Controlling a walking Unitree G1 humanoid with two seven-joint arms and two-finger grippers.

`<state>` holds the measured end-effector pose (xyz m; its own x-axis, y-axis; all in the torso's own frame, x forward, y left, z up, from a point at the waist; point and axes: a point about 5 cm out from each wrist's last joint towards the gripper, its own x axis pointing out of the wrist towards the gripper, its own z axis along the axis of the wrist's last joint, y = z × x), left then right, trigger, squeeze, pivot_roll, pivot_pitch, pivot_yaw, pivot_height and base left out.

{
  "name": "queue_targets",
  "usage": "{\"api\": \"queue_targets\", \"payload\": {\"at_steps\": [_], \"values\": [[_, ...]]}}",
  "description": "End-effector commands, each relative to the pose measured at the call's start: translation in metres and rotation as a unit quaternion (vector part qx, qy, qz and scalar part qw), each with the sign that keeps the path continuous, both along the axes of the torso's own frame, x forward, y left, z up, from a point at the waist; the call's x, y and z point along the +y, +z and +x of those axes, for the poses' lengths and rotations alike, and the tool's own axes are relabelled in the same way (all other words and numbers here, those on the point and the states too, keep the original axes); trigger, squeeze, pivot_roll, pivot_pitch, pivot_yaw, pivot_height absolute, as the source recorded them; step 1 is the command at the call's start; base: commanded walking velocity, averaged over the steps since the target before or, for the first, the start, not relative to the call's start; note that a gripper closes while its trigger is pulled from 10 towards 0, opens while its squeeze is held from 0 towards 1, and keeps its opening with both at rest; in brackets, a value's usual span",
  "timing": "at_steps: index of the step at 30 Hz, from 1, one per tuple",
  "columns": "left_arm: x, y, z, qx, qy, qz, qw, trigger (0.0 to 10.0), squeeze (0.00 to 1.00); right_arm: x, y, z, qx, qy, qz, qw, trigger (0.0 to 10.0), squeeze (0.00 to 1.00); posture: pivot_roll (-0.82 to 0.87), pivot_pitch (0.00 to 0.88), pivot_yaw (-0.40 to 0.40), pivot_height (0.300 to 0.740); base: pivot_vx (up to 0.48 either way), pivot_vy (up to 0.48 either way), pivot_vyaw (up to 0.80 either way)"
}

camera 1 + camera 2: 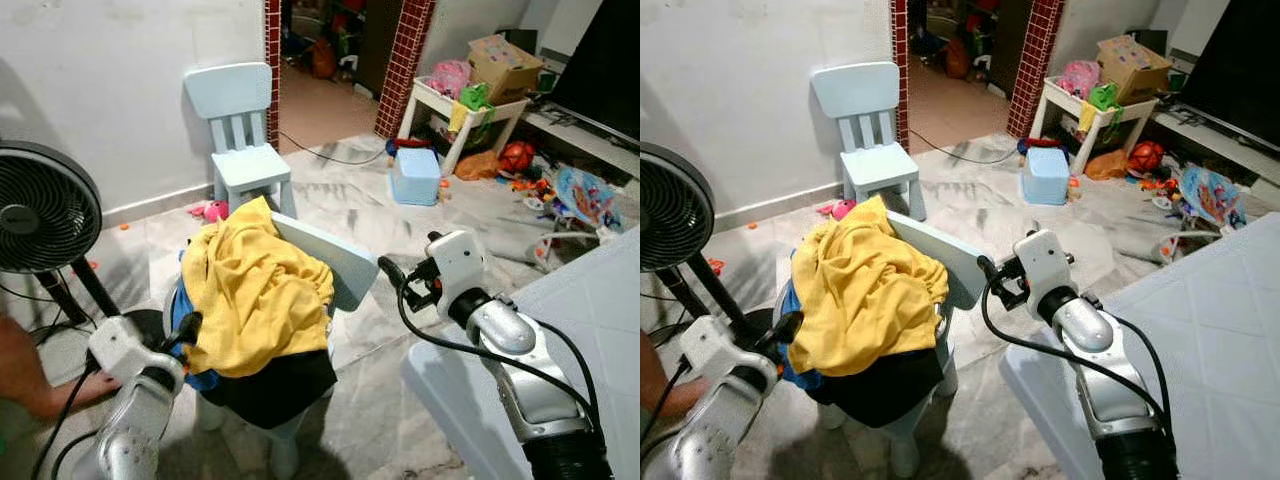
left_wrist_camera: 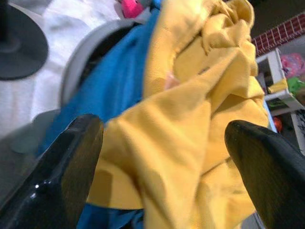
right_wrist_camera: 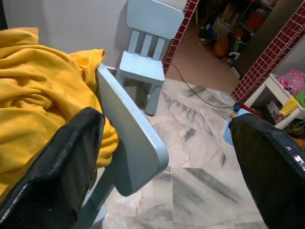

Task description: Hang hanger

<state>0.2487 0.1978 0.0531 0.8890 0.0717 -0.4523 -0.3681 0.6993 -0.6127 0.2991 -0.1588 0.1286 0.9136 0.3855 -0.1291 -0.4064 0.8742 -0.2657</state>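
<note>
1. Left gripper [image 2: 162,143] is gaping wide against the yellow cloth [image 1: 255,290] heaped on the chair [image 1: 335,262] seat.
2. Right gripper [image 3: 167,157] is spreading wide beside the chair's back edge.
3. Hanger: cannot tell where.

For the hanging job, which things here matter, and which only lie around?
Belong to the job:
- yellow garment
- blue cloth under it
- near chair bearing the pile
- left hand, open at the pile
- right hand, open beside the chair back

Just lying about:
- far chair
- fan
- blue stool
- cardboard box
</note>
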Motion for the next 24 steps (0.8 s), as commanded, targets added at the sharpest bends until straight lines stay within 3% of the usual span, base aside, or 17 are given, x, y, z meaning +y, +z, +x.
{"api": "queue_targets", "payload": {"at_steps": [1, 8, 10, 11, 12, 13, 21, 22, 23, 24], "values": [[-0.008, -0.002, 0.004, 0.002, -0.009, -0.008, 1.000, 10.0, 1.00, -0.005, 0.003, -0.002, -0.004, -0.006, -0.005, 1.000, 10.0, 0.00, -0.11, 0.000, -0.073, 0.740, 0.000, 0.000, 0.00], [-0.021, -0.010, 0.012, 0.031, -0.023, -0.025, 0.999, 10.0, 1.00, -0.009, 0.005, -0.003, -0.004, -0.007, -0.012, 1.000, 10.0, 0.00, -0.13, 0.000, -0.075, 0.740, 0.000, 0.000, 0.00], [-0.026, -0.015, 0.010, 0.059, -0.024, -0.035, 0.997, 10.0, 1.00, -0.011, 0.006, -0.003, -0.005, -0.007, -0.014, 1.000, 10.0, 0.00, -0.13, 0.000, -0.078, 0.740, 0.000, 0.000, 0.00], [-0.029, -0.016, 0.010, 0.067, -0.024, -0.043, 0.997, 10.0, 0.86, -0.011, 0.007, -0.003, -0.005, -0.007, -0.015, 1.000, 10.0, 0.00, -0.13, 0.000, -0.079, 0.740, 0.000, 0.000, 0.00], [-0.029, -0.016, 0.010, 0.067, -0.024, -0.043, 0.997, 10.0, 0.86, -0.011, 0.007, -0.003, -0.005, -0.007, -0.015, 1.000, 10.0, 0.00, -0.13, 0.000, -0.079, 0.740, 0.000, 0.000, 0.00], [-0.036, -0.019, 0.007, 0.083, -0.020, -0.063, 0.994, 10.0, 0.00, -0.012, 0.007, -0.003, -0.006, -0.007, -0.016, 1.000, 10.0, 0.00, -0.13, 0.000, -0.081, 0.740, 0.000, 0.000, 0.00], [-0.036, -0.027, 0.004, 0.107, 0.003, -0.074, 0.992, 10.0, 0.00, -0.010, 0.008, -0.003, -0.006, -0.005, -0.018, 1.000, 10.0, 0.00, -0.14, 0.000, -0.083, 0.740, 0.000, 0.000, 0.00], [-0.035, -0.028, 0.004, 0.109, 0.006, -0.077, 0.991, 8.2, 0.00, -0.010, 0.009, -0.003, -0.006, -0.005, -0.019, 1.000, 10.0, 0.00, -0.14, 0.000, -0.082, 0.740, 0.000, 0.000, 0.00], [-0.034, -0.030, 0.005, 0.109, 0.008, -0.088, 0.990, 1.9, 0.00, -0.011, 0.009, -0.003, -0.007, -0.005, -0.019, 1.000, 10.0, 0.00, -0.14, 0.000, -0.081, 0.740, 0.000, 0.000, 0.00], [-0.034, -0.030, 0.005, 0.109, 0.008, -0.088, 0.990, 1.9, 0.00, -0.011, 0.009, -0.003, -0.007, -0.005, -0.019, 1.000, 10.0, 0.00, -0.14, 0.000, -0.081, 0.740, 0.000, 0.000, 0.00]]}}
